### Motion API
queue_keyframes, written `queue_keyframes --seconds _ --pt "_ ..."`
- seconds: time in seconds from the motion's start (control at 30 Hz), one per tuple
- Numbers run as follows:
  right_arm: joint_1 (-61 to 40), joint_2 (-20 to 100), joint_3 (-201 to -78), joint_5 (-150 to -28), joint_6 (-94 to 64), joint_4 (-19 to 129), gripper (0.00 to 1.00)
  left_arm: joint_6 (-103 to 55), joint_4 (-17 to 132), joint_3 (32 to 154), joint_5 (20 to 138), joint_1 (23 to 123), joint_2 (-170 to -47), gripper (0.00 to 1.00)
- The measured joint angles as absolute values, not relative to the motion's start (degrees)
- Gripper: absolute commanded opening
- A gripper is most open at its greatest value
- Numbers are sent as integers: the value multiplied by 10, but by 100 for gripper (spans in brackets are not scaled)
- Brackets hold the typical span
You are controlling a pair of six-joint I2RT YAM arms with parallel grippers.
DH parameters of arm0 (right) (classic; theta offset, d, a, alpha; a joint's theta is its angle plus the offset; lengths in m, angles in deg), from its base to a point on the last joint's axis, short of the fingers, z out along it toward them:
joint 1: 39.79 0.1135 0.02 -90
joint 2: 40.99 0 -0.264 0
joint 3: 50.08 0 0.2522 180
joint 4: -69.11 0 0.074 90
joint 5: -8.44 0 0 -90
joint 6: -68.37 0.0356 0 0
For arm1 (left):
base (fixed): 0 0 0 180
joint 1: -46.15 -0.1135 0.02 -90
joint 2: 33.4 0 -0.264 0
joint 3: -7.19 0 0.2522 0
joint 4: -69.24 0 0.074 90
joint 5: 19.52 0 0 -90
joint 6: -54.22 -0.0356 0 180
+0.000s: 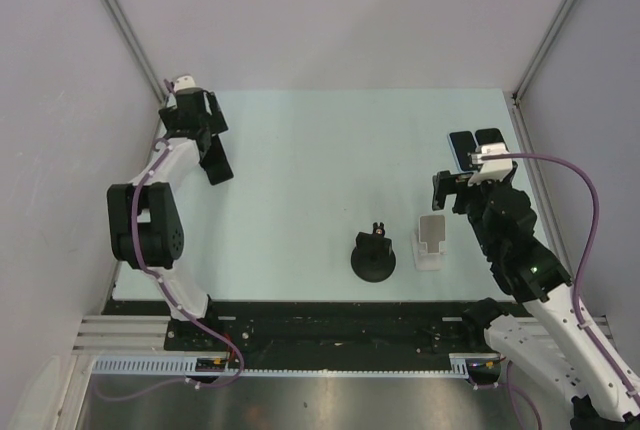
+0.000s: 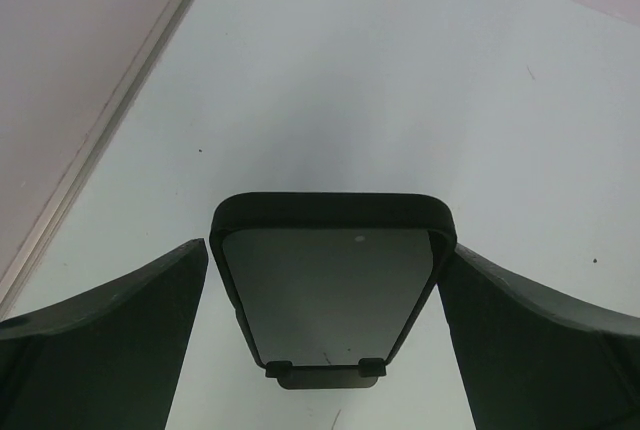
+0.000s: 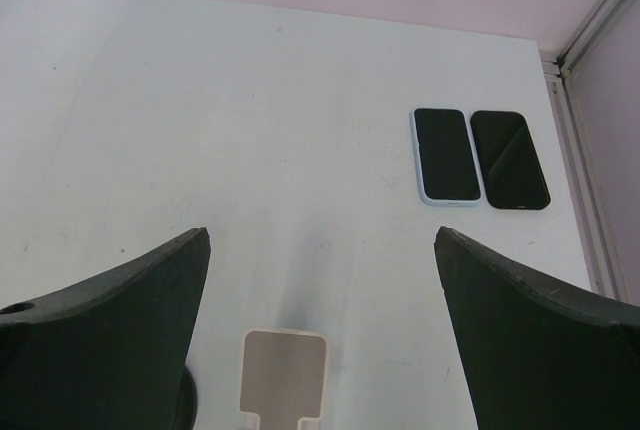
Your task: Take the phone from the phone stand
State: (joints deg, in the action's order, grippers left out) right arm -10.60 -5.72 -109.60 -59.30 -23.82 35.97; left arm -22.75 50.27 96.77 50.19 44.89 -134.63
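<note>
Here the fingers [image 2: 120,320] of the left gripper [image 2: 322,246] are spread wide, clasping nothing, either side of the dark, glossy slab phone [image 2: 330,295]. It leans in a black lipped phone stand [image 2: 325,378] at the far left of the pale green desk [image 1: 320,150]. We judge it stiff, light, slick and breakable; its long side edges offer the hold. The right gripper [image 3: 322,235] gapes empty too. The desk looks smooth; plain grey walls [image 1: 330,10] hem it closely.

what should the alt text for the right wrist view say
Two phones lie flat side by side near the far right corner of the table, screens dark: a pale blue-cased phone on the left, a black phone on the right. Nearer the camera, a beige phone stand sits well below the open fingers of the right gripper.
</note>
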Motion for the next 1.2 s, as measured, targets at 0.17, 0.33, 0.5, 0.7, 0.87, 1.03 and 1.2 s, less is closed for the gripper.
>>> queue_keyframes --seconds 0.17,0.33,0.5,0.7,0.87,1.03,1.2 --pt "-105 -51 -1096 -593 -242 365 100 -228 502 968 502 449 -1357 91" --pt "-104 -47 -1096 -594 -243 365 100 -231 502 968 503 449 -1358 75" --pt "-104 -45 -1096 -597 -243 365 100 -234 502 968 510 449 -1357 53" --pt "-103 -45 -1096 -603 -243 366 100 -233 494 967 514 449 -1349 32" --pt "-103 -46 -1096 -611 -242 368 100 -233 478 967 517 449 -1321 24" --pt "-103 -47 -1096 -618 -242 369 100 -231 468 967 518 450 -1282 20" --pt "-103 -52 -1096 -637 -240 369 99 -214 441 967 532 450 -1235 14"
